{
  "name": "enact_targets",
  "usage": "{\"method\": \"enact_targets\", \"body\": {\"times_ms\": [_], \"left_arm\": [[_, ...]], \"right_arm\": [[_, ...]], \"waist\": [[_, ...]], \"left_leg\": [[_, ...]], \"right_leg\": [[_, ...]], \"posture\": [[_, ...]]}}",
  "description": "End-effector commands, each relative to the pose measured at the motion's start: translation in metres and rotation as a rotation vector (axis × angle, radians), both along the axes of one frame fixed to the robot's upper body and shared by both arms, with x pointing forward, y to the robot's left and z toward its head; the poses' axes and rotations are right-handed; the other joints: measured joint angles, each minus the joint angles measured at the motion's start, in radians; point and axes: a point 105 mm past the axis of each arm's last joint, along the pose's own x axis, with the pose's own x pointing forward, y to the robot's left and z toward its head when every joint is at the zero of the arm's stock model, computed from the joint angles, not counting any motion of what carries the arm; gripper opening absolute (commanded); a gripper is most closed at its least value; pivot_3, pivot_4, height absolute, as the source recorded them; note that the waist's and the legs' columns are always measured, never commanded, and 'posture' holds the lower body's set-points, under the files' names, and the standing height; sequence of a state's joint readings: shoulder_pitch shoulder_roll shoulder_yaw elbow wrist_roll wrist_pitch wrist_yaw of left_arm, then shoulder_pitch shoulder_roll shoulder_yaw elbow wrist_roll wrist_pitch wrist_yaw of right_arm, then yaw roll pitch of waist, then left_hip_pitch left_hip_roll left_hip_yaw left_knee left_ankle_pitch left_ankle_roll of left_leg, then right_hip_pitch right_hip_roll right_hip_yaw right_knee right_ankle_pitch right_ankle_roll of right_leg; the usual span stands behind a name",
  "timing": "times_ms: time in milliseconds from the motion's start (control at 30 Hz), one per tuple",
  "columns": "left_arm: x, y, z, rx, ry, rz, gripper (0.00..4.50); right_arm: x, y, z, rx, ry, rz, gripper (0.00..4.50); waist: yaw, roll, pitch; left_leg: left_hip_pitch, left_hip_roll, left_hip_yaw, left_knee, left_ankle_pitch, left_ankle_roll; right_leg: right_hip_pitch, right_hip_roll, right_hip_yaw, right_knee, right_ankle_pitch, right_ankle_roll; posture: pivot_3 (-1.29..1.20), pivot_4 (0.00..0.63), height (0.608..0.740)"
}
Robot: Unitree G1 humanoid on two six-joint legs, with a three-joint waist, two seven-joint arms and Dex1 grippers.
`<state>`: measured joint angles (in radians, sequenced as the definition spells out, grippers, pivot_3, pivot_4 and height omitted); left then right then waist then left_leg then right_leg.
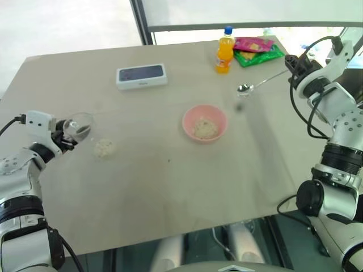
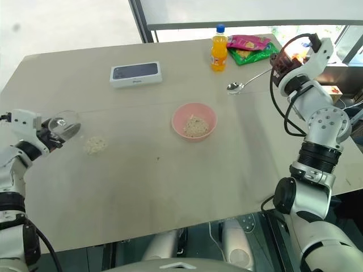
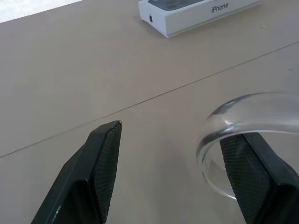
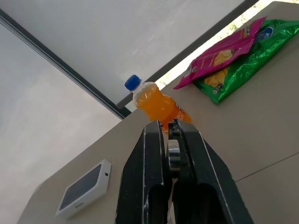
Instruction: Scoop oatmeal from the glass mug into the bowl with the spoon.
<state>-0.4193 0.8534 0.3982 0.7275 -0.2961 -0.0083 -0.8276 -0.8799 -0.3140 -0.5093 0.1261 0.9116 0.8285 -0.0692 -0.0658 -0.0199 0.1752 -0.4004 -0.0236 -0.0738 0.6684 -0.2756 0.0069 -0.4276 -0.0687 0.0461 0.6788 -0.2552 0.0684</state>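
At the table's (image 1: 170, 192) left edge the left gripper (image 1: 67, 137) is closing on the handle of the upright glass mug (image 1: 78, 126), one finger (image 3: 254, 175) inside its loop, the other apart in the wrist view. Oatmeal lies inside the mug. Open tabletop reaches to the pink bowl (image 1: 204, 123). The right gripper (image 4: 169, 135) is clamped on the spoon (image 1: 258, 85), raised over the bare right side near the orange bottle (image 4: 156, 105).
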Motion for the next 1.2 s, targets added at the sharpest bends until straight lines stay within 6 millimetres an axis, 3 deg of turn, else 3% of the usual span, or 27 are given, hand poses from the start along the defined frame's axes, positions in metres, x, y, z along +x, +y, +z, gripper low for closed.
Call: {"method": "enact_targets", "body": {"times_ms": [33, 100, 133, 167, 433, 600, 833, 1067, 1200], "left_arm": [[0.001, 0.002, 0.01, 0.019, -0.038, 0.011, 1.65], [0.002, 0.002, 0.01, 0.021, -0.036, 0.012, 0.56], [0.002, 0.001, 0.009, 0.021, -0.036, 0.012, 0.17], [0.003, 0.001, 0.009, 0.022, -0.036, 0.011, 0.07], [0.005, -0.007, 0.011, 0.005, -0.057, -0.002, 0.07], [0.01, -0.029, 0.013, -0.048, -0.07, -0.066, 0.07], [0.043, -0.108, 0.032, -0.081, -0.127, -0.18, 0.07], [0.08, -0.166, 0.045, -0.009, -0.095, -0.243, 0.07], [0.092, -0.189, 0.06, 0.019, -0.117, -0.29, 0.07]], "right_arm": [[-0.009, 0.002, 0.02, -0.007, -0.08, 0.01, 0.0], [-0.009, 0.002, 0.02, -0.009, -0.08, 0.013, 0.0], [-0.009, 0.003, 0.02, -0.01, -0.08, 0.014, 0.0], [-0.008, 0.004, 0.02, -0.009, -0.08, 0.016, 0.0], [-0.008, 0.006, 0.02, -0.009, -0.081, 0.022, 0.0], [-0.01, 0.013, 0.028, -0.023, -0.107, 0.047, 0.0], [-0.032, 0.066, 0.072, -0.109, -0.27, 0.275, 0.0], [-0.05, 0.128, 0.087, -0.244, -0.351, 0.494, 0.0], [-0.047, 0.147, 0.089, -0.306, -0.365, 0.511, 0.0]], "waist": [[0.0, 0.0, 0.0], [-0.001, 0.0, 0.0], [0.0, 0.0, -0.001], [0.0, 0.002, -0.002], [-0.002, 0.005, -0.003], [0.004, 0.005, -0.003], [0.012, 0.006, -0.003], [0.002, 0.005, -0.003], [-0.004, 0.005, -0.003]], "left_leg": [[0.0, 0.0, 0.0, 0.0, 0.0, 0.0], [0.0, 0.0, 0.0, 0.0, 0.0, 0.0], [0.0, 0.0, 0.0, 0.0, 0.0, 0.0], [0.0, 0.0, 0.0, 0.0, 0.0, 0.0], [0.001, 0.0, 0.001, 0.0, 0.0, 0.0], [0.001, 0.0, 0.0, 0.0, 0.0, 0.0], [0.0, -0.001, -0.001, 0.001, 0.0, 0.0], [-0.001, -0.003, -0.001, 0.001, 0.001, -0.001], [-0.001, -0.004, -0.001, 0.001, 0.003, -0.004]], "right_leg": [[0.0, 0.0, 0.0, 0.0, 0.0, 0.0], [0.0, 0.0, 0.0, 0.0, 0.0, 0.0], [0.0, 0.0, 0.0, 0.0, 0.0, 0.0], [0.0, 0.0, 0.0, 0.0, 0.0, 0.0], [0.001, 0.0, 0.001, 0.001, 0.0, 0.0], [0.001, 0.0, 0.0, 0.001, 0.0, 0.0], [0.0, -0.001, 0.0, 0.001, 0.0, 0.0], [0.0, 0.0, -0.001, 0.0, 0.0, 0.0], [0.0, 0.001, 0.0, 0.0, 0.0, 0.0]], "posture": [[0.0, 0.15, 0.74], [0.0, 0.15, 0.74], [0.0, 0.15, 0.74], [0.0, 0.15, 0.74], [0.0, 0.15, 0.74], [0.0, 0.15, 0.74], [0.0, 0.15, 0.74], [0.0, 0.15, 0.74], [0.0, 0.15, 0.74]]}}
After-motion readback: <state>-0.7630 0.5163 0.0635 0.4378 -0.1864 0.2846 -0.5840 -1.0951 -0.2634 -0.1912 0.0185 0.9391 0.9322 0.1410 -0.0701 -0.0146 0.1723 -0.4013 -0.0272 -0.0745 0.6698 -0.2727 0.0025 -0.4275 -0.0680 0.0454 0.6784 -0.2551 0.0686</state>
